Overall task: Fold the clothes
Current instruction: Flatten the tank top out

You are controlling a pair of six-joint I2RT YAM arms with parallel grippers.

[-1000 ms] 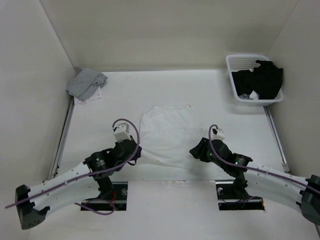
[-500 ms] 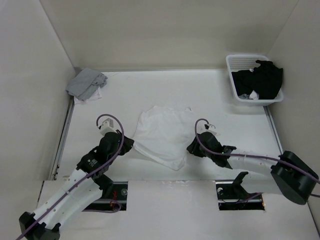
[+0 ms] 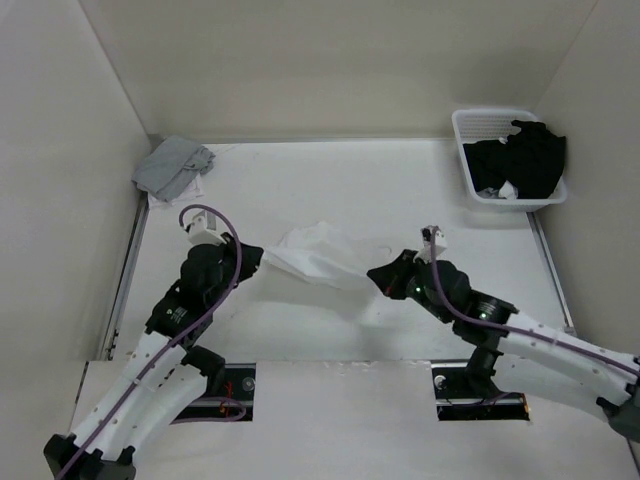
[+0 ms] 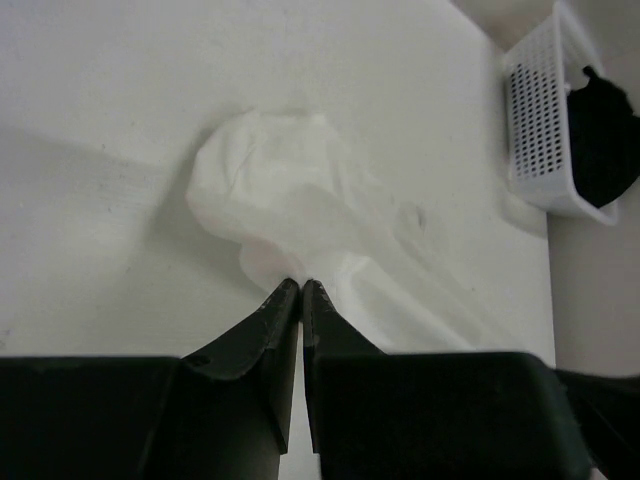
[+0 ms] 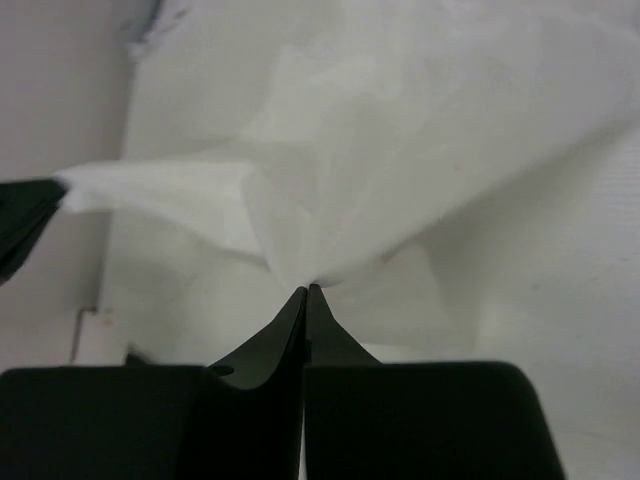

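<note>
My left gripper and right gripper are both pinched tight on opposite edges of the white garment, which hangs bunched between them over the middle of the table, so I judge 0 neat folds made and all folding left
</note>
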